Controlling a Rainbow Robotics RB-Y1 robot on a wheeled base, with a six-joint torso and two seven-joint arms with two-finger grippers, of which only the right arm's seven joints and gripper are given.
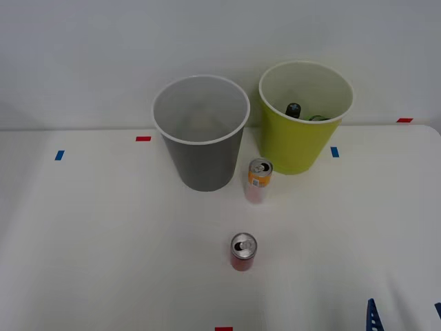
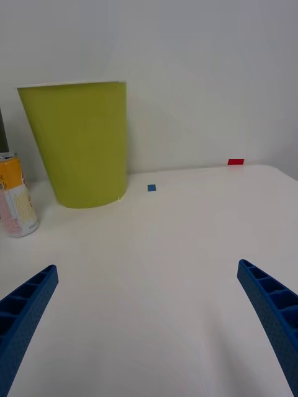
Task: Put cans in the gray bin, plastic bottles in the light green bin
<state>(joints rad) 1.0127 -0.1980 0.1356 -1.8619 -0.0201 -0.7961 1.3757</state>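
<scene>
The gray bin (image 1: 200,134) stands at the back centre of the white table, and the light green bin (image 1: 303,117) (image 2: 77,146) stands to its right. Inside the green one lies a plastic bottle (image 1: 296,110) with a black cap. An orange-and-pale-pink can (image 1: 258,181) (image 2: 15,195) stands upright between the two bins, just in front of them. A short red can (image 1: 242,252) stands upright nearer to me, at the table's centre. My right gripper (image 1: 405,314) (image 2: 149,322) is open at the front right corner, well clear of both cans, with nothing between its blue fingers.
Small red (image 1: 142,138) and blue (image 1: 334,152) tape marks dot the table along the back and the front edge. A pale wall rises right behind the bins. Bare tabletop lies between the gripper and the cans.
</scene>
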